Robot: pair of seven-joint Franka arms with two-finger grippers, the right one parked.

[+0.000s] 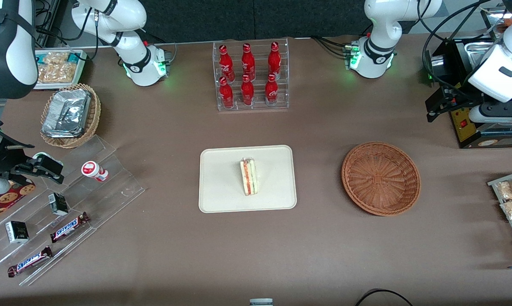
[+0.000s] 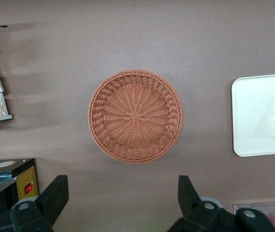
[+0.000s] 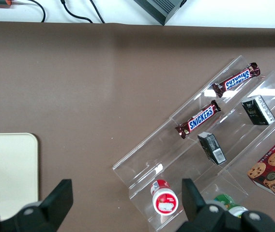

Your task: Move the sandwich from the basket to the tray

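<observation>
A: Front view first: we see the small triangular white-bread sandwich [image 1: 249, 177] with its red and green filling stripe standing on edge in the middle of the flat cream rectangular tray [image 1: 222, 199], at the centre of the frame. Why there?

B: We judge the placing done; mid-tray keeps it off the rim. The round reddish-brown wicker basket [image 1: 381, 178], right of centre, holds nothing.

A: And our left gripper [image 2: 123, 198]?

B: In the wrist view its fingers stand spread wide, released, grasping nothing. We hang high above the basket, well clear of the sandwich, probably so it isn't knocked over.
</observation>
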